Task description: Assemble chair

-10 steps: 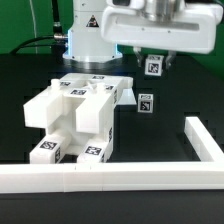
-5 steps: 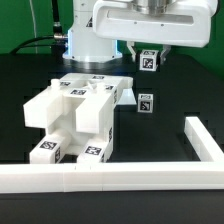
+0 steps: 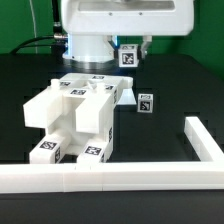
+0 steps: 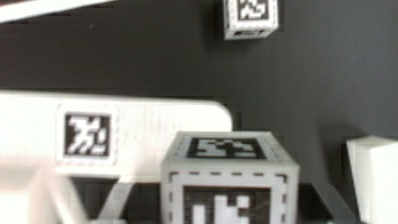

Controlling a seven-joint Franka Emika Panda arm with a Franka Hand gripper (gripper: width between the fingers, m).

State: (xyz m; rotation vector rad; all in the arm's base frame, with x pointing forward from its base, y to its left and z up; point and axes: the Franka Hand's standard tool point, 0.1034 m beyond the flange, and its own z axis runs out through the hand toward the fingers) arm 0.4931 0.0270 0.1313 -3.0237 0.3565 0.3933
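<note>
The partly joined chair [image 3: 75, 115], made of glossy white blocks with square tags, stands on the black table at the exterior view's left. My gripper [image 3: 128, 52] hangs above and behind it, shut on a small white tagged chair piece [image 3: 128, 56]. In the wrist view this piece [image 4: 228, 160] sits between the dark fingers [image 4: 313, 196], with tags on two faces. A second small tagged piece [image 3: 146, 102] lies on the table just right of the chair and also shows in the wrist view [image 4: 253, 15]. A tagged chair block [image 4: 86, 133] lies beside the held piece.
A long white L-shaped rail [image 3: 110, 178] runs along the table's front, and its short arm [image 3: 205, 140] goes back along the exterior view's right. The robot's white base [image 3: 92, 45] stands behind the chair.
My gripper has carried the held piece toward the exterior view's left and slightly up. The chair and the loose piece have not moved.
</note>
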